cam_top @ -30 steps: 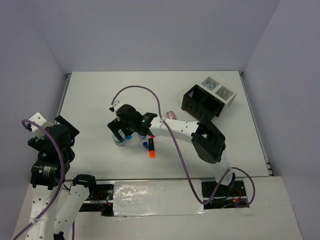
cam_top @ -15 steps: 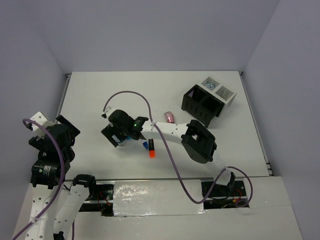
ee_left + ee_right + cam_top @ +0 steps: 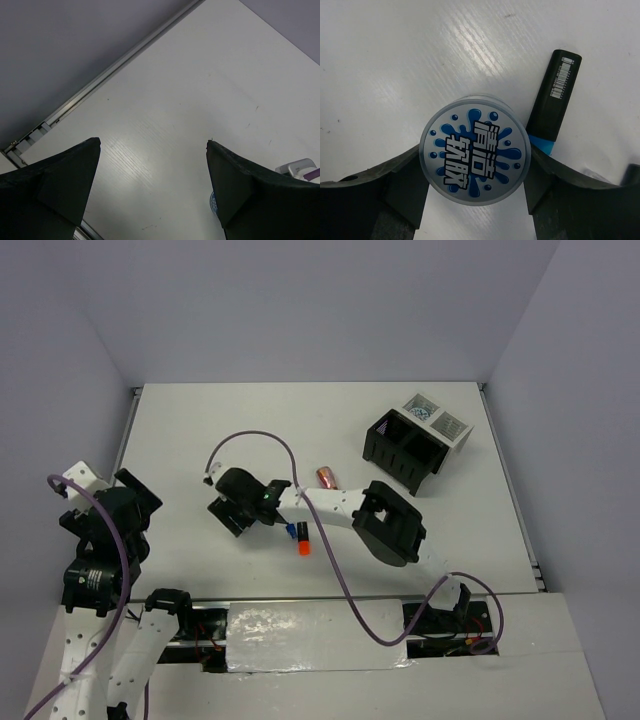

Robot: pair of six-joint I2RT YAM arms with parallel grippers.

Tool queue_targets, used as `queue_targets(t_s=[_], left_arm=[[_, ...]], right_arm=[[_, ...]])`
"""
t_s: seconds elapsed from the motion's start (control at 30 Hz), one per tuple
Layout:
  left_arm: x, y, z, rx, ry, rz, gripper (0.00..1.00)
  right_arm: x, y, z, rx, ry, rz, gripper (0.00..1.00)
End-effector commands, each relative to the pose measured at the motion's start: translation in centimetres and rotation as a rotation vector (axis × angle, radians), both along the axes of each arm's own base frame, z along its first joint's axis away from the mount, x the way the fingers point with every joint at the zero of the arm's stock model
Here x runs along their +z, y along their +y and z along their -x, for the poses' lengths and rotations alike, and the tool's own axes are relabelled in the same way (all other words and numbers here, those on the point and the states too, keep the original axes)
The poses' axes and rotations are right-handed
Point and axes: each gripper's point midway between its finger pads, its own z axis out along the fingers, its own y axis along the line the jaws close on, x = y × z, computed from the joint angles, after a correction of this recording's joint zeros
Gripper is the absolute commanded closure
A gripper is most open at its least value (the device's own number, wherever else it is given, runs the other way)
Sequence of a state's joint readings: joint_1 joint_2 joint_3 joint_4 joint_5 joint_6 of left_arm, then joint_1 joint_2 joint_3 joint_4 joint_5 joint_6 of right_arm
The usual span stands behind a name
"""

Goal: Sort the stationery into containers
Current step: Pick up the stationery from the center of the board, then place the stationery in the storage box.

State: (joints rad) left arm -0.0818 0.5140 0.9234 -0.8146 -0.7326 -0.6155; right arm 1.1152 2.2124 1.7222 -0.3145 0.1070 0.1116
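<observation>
Round blue-and-white splash-patterned tub (image 3: 474,145) sits on the white table (image 3: 200,430), left of centre, my right gripper (image 3: 475,155) clamped on its sides. Its twin (image 3: 420,412) looks already parked in the white mesh box (image 3: 452,426) beside the black box (image 3: 400,452). Left to sort: blue-capped black highlighter (image 3: 552,95) just beside the tub (might get nudged), orange-capped highlighter (image 3: 303,545), pink capsule (image 3: 327,477). My left gripper (image 3: 152,145) is wide open, empty.
</observation>
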Motion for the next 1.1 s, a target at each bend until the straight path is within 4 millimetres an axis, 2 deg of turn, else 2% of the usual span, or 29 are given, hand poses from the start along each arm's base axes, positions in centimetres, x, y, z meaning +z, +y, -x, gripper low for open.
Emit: queue_targets(t_s=[0.0,0.03,0.07,0.1,0.17,0.2,0.23,0.27,0.3,0.33,0.37,0.4,0.47,0.5,0.6,0.63,0.67,0.7,0.73,0.77,0.83,0.9,0.93,1.0,1.03,1.07], left_arm=[[1.2,0.0,-0.6,-0.01,-0.037,-0.01,0.01],[1.2,0.0,-0.6,-0.008,-0.037,-0.011,0.01],[1.2,0.0,-0.6,-0.011,-0.038,-0.012,0.01],[1.2,0.0,-0.6,-0.009,-0.038,-0.011,0.01],[1.3,0.0,-0.5,-0.011,-0.044,-0.011,0.01],[1.3,0.0,-0.5,-0.013,-0.043,-0.011,0.01],[1.3,-0.1,-0.6,-0.017,-0.043,-0.01,0.01],[1.3,-0.1,-0.6,-0.018,-0.042,-0.011,0.01],[1.3,-0.1,-0.5,-0.015,-0.043,-0.012,0.01],[1.3,-0.1,-0.6,-0.016,-0.043,-0.011,0.01],[1.3,-0.1,-0.5,-0.017,-0.046,-0.009,0.01],[1.3,-0.1,-0.5,-0.018,-0.044,-0.011,0.01],[1.3,-0.1,-0.5,-0.019,-0.048,-0.01,0.01],[1.5,-0.1,-0.5,-0.02,-0.052,-0.011,0.01],[1.5,-0.2,-0.4,-0.026,-0.056,-0.011,0.01],[1.5,-0.2,-0.5,-0.029,-0.058,-0.009,0.01],[1.6,-0.3,-0.5,-0.037,-0.062,-0.012,0.01],[1.5,-0.4,-0.6,-0.043,-0.06,-0.011,0.01],[1.7,-0.4,-0.7,-0.046,-0.063,-0.012,0.01],[1.5,-0.5,-0.8,-0.051,-0.058,-0.013,0.01],[1.3,-0.7,-1.0,-0.065,-0.046,-0.015,0.01],[1.3,-1.0,-1.3,-0.083,-0.044,-0.011,0.01],[1.2,-1.1,-1.5,-0.09,-0.036,-0.012,0.01],[1.1,-1.3,-1.7,-0.103,-0.033,-0.011,0.01],[1.1,-1.3,-1.8,-0.106,-0.029,-0.011,0.01],[1.0,-1.4,-1.9,-0.11,-0.024,-0.012,0.01]], right_arm=[[5.3,2.1,0.5,0.048,-0.058,-0.152,0.71],[5.8,2.3,0.8,0.062,-0.053,-0.175,0.76],[6.7,2.9,1.1,0.082,-0.053,-0.219,0.92],[8.0,3.0,2.1,0.124,-0.035,-0.268,1.0],[10.3,3.1,2.4,0.163,-0.038,-0.36,1.0],[13.1,3.2,3.4,0.206,-0.024,-0.432,1.0],[14.2,2.8,3.3,0.211,-0.016,-0.461,1.0],[15.5,2.1,2.2,0.201,-0.019,-0.504,1.0],[17.9,1.6,2.7,0.235,0.008,-0.564,1.0],[19.2,0.9,2.3,0.237,0.013,-0.593,1.0],[20.9,-1.0,0.5,0.206,-0.004,-0.631,1.0],[21.8,-1.9,0.3,0.207,0.025,-0.66,1.0],[22.7,-4.6,-1.9,0.159,0.027,-0.688,1.0],[24.2,-7.5,-4.6,0.088,-0.01,-0.707,1.0],[25.7,-13.6,-9.1,-0.103,-0.075,-0.681,1.0],[26.0,-18.0,-12.8,-0.273,-0.146,-0.64,1.0],[26.2,-20.4,-14.5,-0.362,-0.182,-0.614,1.0],[26.4,-24.5,-17.2,-0.492,-0.226,-0.587,1.0],[27.1,-27.9,-19.0,-0.641,-0.275,-0.547,1.0],[27.1,-30.6,-20.5,-0.741,-0.308,-0.515,1.0],[28.0,-37.6,-23.2,-0.993,-0.414,-0.437,1.0],[28.5,-41.1,-24.5,-1.099,-0.459,-0.403,1.0],[28.6,-43.8,-25.7,-1.169,-0.467,-0.374,1.0],[28.3,-46.2,-26.9,-1.237,-0.476,-0.324,1.0],[27.6,-47.7,-28.1,-1.267,-0.462,-0.293,1.0],[27.2,-48.2,-28.7,-1.268,-0.453,-0.278,1.0]])
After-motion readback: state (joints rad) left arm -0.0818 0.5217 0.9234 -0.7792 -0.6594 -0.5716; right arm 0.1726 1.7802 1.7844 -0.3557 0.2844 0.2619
